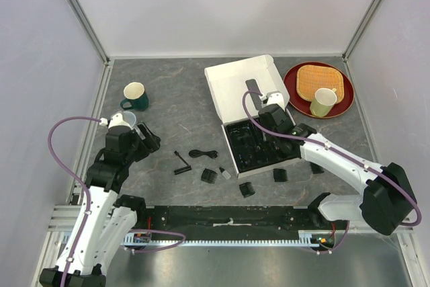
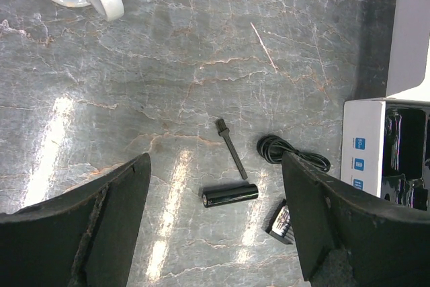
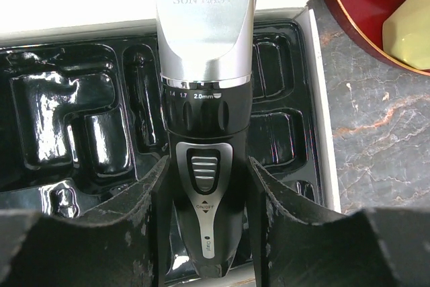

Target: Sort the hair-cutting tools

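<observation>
Left end effector (image 2: 215, 159): spread wide and holding nothing; it hangs over the grey surface (image 1: 168, 92), with the small tools below and ahead of it.
Comb guards (image 1: 247, 189): four blocky black pieces lie on the surface, in front of the box and apart from each other.
Black cylinder (image 2: 230, 195): it lies flat just beside the lower end of the brush.
Brush (image 2: 230, 149): thin, flat on the surface, bristles pointing away from my left camera.
Cord (image 2: 289, 152): in a loose coil, between the brush and the box.
Right end effector (image 3: 207, 173): it pinches the clipper at its black body, one finger on each side.
Clipper (image 3: 205, 65): in my grip, above the black tray (image 3: 67, 99), silver head toward the white lid.
Box (image 1: 232, 78): white, open, lid laid back.
Green mug (image 1: 136, 95): upright at the far left, well apart from the box.
Red plate (image 1: 290, 82): far right, just beside the box, carrying a pale cup (image 1: 322, 102).
</observation>
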### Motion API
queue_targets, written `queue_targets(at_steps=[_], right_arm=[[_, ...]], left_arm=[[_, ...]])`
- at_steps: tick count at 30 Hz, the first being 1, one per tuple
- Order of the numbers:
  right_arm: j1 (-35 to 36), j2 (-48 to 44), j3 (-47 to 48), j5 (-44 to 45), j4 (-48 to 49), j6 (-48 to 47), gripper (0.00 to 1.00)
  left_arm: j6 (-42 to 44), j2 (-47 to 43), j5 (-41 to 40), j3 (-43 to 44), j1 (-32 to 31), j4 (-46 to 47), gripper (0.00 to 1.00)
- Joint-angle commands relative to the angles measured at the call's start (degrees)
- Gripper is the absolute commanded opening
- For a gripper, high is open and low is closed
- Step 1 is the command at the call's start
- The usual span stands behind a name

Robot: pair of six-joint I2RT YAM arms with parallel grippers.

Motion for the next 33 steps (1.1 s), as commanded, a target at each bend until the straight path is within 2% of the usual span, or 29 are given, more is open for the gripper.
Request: queue_targets(at_steps=[1, 14, 21, 22, 26, 33], right_arm=[[-0.75, -2.94, -0.91, 0.6, 8.53, -1.33, 0.28], [-0.84, -6.98, -10.83, 1.75, 14.33, 1.4, 0.33], [-0.84, -6.72, -12.6, 1.4, 14.42, 2.1, 0.36], [-0.76, -6.63, -12.77, 1.83, 14.42, 2.45, 0.42], [-0.84, -6.37, -13.21, 1.92, 14.6, 3.24, 0.43], [-0.84, -5.49, -12.78, 0.96, 14.07, 3.33, 0.52]], left_arm=[[-1.34, 0.22, 0.07, 0.74, 0.14, 1.71, 0.85], [-1.34, 0.39, 0.42, 0.65, 0.05, 1.88, 0.85], [-1.34, 0.48, 0.68, 0.74, 0.14, 1.8, 0.85], [-1.34, 0.48, 0.6, 0.74, 0.05, 1.88, 0.85], [-1.34, 0.39, 0.68, 0.65, 0.14, 1.8, 0.85], [-1.34, 0.39, 0.68, 0.74, 0.05, 1.8, 0.85]])
